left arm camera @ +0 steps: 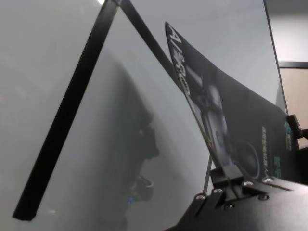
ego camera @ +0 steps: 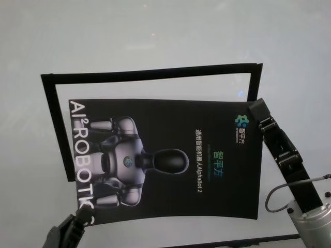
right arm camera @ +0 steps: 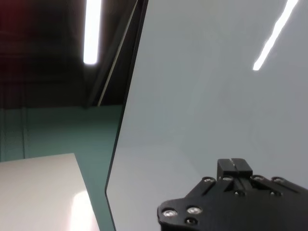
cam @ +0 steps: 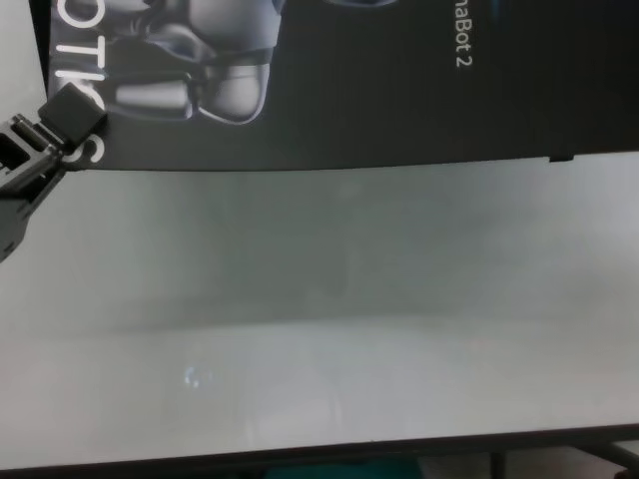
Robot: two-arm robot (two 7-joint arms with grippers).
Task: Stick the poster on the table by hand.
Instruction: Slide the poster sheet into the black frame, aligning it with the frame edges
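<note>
The black poster (ego camera: 207,186) with the silver robot figure is held up above the white table (ego camera: 155,36), partly inside a black tape outline. My left gripper (ego camera: 77,217) is at the poster's near-left corner and looks shut on it. The chest view shows its black fingertip (cam: 75,108) on that corner of the poster (cam: 399,110). In the left wrist view the poster (left arm camera: 240,115) curves above the table toward the gripper (left arm camera: 226,173). My right gripper (ego camera: 255,107) is shut, its tip at the poster's far-right corner. In the right wrist view the right gripper (right arm camera: 234,168) shows closed over bare table (right arm camera: 202,96).
A black tape outline (ego camera: 150,71) marks the far, left and right sides of a rectangle on the table, and it also shows in the left wrist view (left arm camera: 67,110). The table's dark near edge (cam: 319,454) runs along the bottom of the chest view.
</note>
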